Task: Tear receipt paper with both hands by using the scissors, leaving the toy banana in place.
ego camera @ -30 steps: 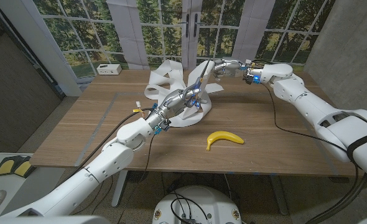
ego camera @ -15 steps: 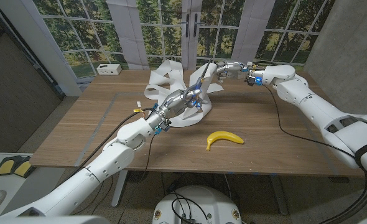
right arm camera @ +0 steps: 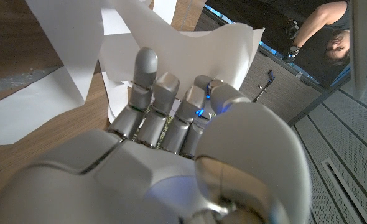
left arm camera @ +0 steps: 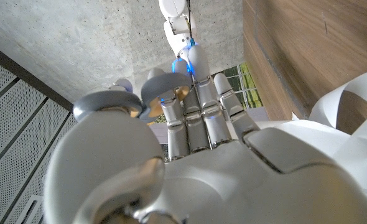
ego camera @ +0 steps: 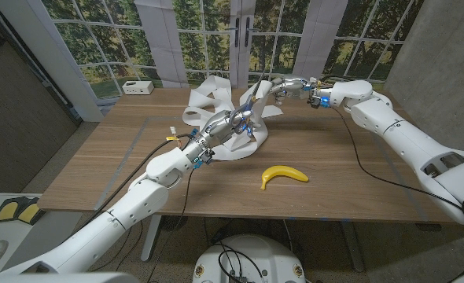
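Observation:
A heap of white receipt paper point(ego camera: 210, 101) lies at the table's far middle, and it also fills the space ahead of the fingers as receipt paper point(right arm camera: 190, 46). A strip of it rises from the heap to my right hand point(ego camera: 283, 86). My left hand point(left arm camera: 190, 124) is over the heap's front edge, thumb curled toward straight fingers, holding the scissors, blades pointing up. My right hand point(right arm camera: 171, 118) is raised above the heap's right side, its fingers closed against the paper. The yellow toy banana point(ego camera: 284, 174) lies alone on the near-right part of the table point(ego camera: 98, 165).
A small white box point(ego camera: 138, 87) sits at the table's back left corner. Glass doors and a wall stand behind the table. A person point(right arm camera: 333, 31) shows beyond my right hand. Bare wood lies on the left and the far right.
My right hand has stayed nearly in place. My left hand has barely shifted. The banana has not moved.

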Action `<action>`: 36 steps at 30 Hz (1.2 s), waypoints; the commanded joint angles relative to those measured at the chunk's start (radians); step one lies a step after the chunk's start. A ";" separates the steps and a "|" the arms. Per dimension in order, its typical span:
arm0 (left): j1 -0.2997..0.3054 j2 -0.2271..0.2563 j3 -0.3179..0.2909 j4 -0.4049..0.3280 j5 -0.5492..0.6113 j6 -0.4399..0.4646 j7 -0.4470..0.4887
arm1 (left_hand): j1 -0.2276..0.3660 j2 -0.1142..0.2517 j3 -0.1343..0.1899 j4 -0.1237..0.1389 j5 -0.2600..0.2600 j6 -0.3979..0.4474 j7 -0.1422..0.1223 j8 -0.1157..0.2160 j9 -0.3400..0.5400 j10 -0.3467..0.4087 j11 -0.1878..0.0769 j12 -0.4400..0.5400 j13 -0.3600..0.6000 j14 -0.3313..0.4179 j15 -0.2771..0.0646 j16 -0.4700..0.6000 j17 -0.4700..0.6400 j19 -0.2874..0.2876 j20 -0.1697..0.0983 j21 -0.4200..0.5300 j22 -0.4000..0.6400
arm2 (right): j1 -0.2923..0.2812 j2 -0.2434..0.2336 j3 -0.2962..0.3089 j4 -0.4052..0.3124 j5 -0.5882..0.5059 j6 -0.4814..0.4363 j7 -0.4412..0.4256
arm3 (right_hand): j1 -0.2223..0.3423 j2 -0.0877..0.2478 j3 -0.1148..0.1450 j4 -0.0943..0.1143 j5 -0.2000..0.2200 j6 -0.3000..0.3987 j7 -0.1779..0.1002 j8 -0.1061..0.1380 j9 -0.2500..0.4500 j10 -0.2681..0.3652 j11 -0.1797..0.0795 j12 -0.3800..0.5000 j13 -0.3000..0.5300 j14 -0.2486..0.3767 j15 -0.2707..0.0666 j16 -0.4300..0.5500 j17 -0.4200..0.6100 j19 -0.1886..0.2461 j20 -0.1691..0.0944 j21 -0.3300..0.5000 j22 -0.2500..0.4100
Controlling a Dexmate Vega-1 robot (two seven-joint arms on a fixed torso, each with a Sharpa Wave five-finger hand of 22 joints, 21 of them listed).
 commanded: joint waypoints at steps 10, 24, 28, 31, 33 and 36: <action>0.031 -0.020 -0.051 0.053 0.034 -0.096 0.055 | 0.313 0.237 -0.002 -0.002 0.009 0.010 0.003 0.013 0.314 0.110 -0.160 0.024 -0.003 -0.013 -0.119 0.017 -0.008 -0.019 0.010 0.038 -0.007 | 0.011 0.013 -0.036 -0.053 -0.029 -0.049 -0.043 | 0.000 -0.015 0.012 0.004 0.018 0.024 0.021 0.007 -0.001 0.011 -0.001 -0.003 0.006 0.017 -0.074 0.006 0.000 0.011 -0.072 0.005 0.008; 0.054 -0.025 -0.065 0.071 0.048 -0.121 0.090 | 0.307 0.236 0.002 -0.002 0.013 0.007 0.003 -0.002 0.325 0.112 -0.162 0.032 -0.020 -0.017 -0.121 0.023 -0.003 -0.031 0.015 0.069 -0.018 | 0.016 0.034 -0.055 -0.052 -0.046 -0.028 -0.044 | -0.003 -0.016 0.013 0.007 0.023 0.022 0.020 0.007 0.001 0.013 -0.002 -0.006 0.008 0.019 -0.074 0.003 0.000 0.012 -0.073 0.004 0.005; 0.054 -0.032 -0.059 0.078 0.067 -0.134 0.097 | 0.307 0.236 0.004 -0.003 0.014 0.010 0.004 -0.004 0.327 0.111 -0.164 0.037 -0.017 -0.012 -0.122 0.021 -0.010 -0.034 0.016 0.074 -0.020 | 0.015 0.040 -0.058 -0.033 -0.044 -0.013 -0.034 | -0.004 -0.016 0.013 0.007 0.024 0.020 0.020 0.007 0.002 0.011 -0.001 -0.008 0.008 0.021 -0.074 0.002 0.000 0.012 -0.073 0.004 0.005; 0.057 -0.036 -0.053 0.069 0.069 -0.128 0.105 | 0.306 0.235 0.003 -0.003 0.014 0.012 0.003 -0.003 0.331 0.111 -0.163 0.037 -0.023 -0.013 -0.121 0.023 -0.009 -0.036 0.016 0.080 -0.022 | 0.015 0.044 -0.057 -0.021 -0.037 -0.007 -0.022 | -0.004 -0.015 0.013 0.008 0.024 0.022 0.019 0.006 0.000 0.014 -0.001 -0.003 0.015 0.021 -0.074 0.002 0.000 0.011 -0.075 0.003 0.005; 0.059 -0.037 -0.052 0.065 0.063 -0.132 0.097 | 0.304 0.235 0.002 -0.002 0.013 0.013 0.003 -0.003 0.333 0.110 -0.164 0.038 -0.023 -0.012 -0.121 0.023 -0.011 -0.039 0.017 0.082 -0.023 | 0.015 0.040 -0.056 -0.022 -0.042 0.000 -0.023 | -0.004 -0.015 0.014 0.008 0.025 0.022 0.019 0.006 0.000 0.013 -0.001 -0.003 0.017 0.021 -0.074 0.002 0.000 0.009 -0.076 0.005 0.008; 0.056 -0.033 -0.049 0.066 0.071 -0.137 0.093 | 0.304 0.236 0.003 -0.002 0.014 0.013 0.003 -0.004 0.335 0.112 -0.165 0.039 -0.026 -0.015 -0.119 0.025 -0.007 -0.040 0.016 0.085 -0.025 | 0.019 0.046 -0.055 -0.009 -0.034 0.002 -0.014 | -0.004 -0.015 0.014 0.008 0.025 0.020 0.020 0.007 0.002 0.011 -0.001 -0.004 0.017 0.021 -0.074 0.001 0.000 0.012 -0.075 0.004 0.006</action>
